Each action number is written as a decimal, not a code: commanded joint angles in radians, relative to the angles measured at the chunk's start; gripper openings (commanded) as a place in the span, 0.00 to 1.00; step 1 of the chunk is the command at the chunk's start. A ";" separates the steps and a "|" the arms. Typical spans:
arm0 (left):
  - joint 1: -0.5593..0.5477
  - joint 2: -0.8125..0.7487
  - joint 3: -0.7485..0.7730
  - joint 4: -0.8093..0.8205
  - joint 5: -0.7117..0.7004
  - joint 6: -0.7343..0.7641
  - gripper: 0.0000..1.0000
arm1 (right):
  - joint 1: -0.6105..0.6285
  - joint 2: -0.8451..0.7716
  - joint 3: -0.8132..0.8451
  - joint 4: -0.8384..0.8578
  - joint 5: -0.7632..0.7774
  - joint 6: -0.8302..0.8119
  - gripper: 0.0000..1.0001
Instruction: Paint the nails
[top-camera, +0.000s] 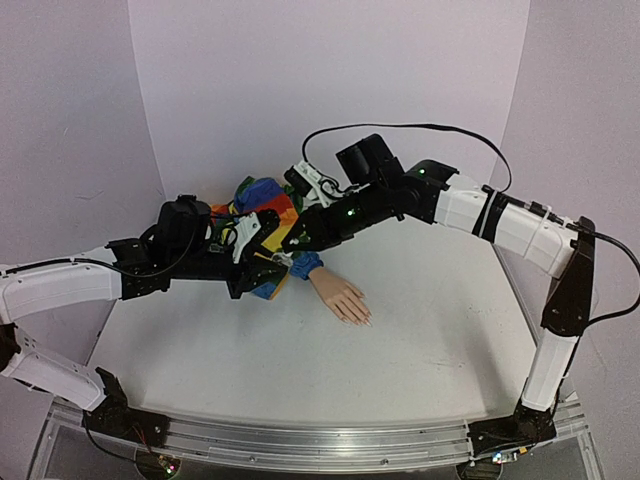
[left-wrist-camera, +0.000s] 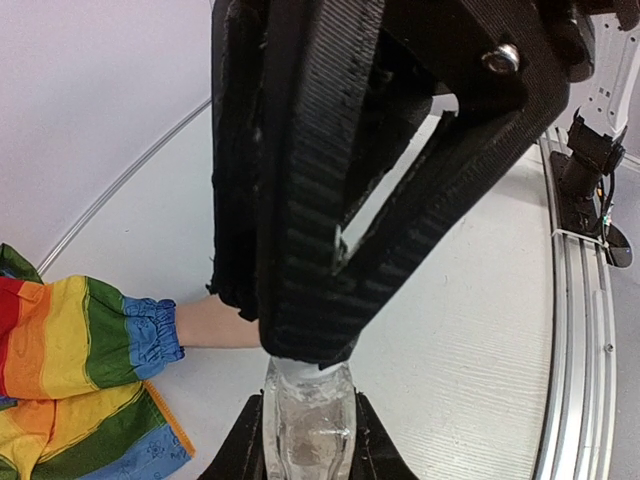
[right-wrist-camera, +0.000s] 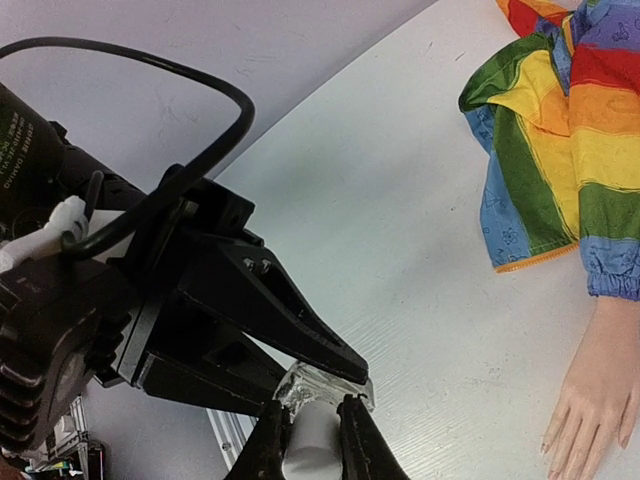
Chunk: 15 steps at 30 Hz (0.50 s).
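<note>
The peach mannequin hand (top-camera: 340, 297) lies palm down on the white table, its wrist in a rainbow-striped sleeve (top-camera: 262, 203). The nails (top-camera: 363, 319) are tiny pale tips on its fingers, also seen in the right wrist view as nails (right-wrist-camera: 549, 441). Above the sleeve's cuff, my left gripper (left-wrist-camera: 308, 410) is shut on a small clear bottle (left-wrist-camera: 306, 432). My right gripper (right-wrist-camera: 312, 412) is shut on the bottle's white cap (right-wrist-camera: 312, 445). In the top view the left gripper (top-camera: 266, 268) and the right gripper (top-camera: 292, 244) meet left of the hand.
The sleeve's cloth (right-wrist-camera: 560, 120) spreads toward the back wall behind both grippers. A black cable (top-camera: 420, 128) loops over the right arm. A metal rail (left-wrist-camera: 585, 330) runs along the table's near edge.
</note>
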 joint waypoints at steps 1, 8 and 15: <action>-0.006 -0.012 0.045 0.022 0.020 -0.005 0.00 | 0.002 -0.016 0.002 0.010 -0.043 -0.009 0.20; -0.006 -0.015 0.049 0.019 0.026 -0.011 0.00 | 0.003 -0.010 -0.003 0.011 -0.049 -0.018 0.23; -0.006 -0.018 0.045 0.016 0.024 -0.012 0.00 | 0.003 -0.002 -0.003 0.011 -0.058 -0.021 0.29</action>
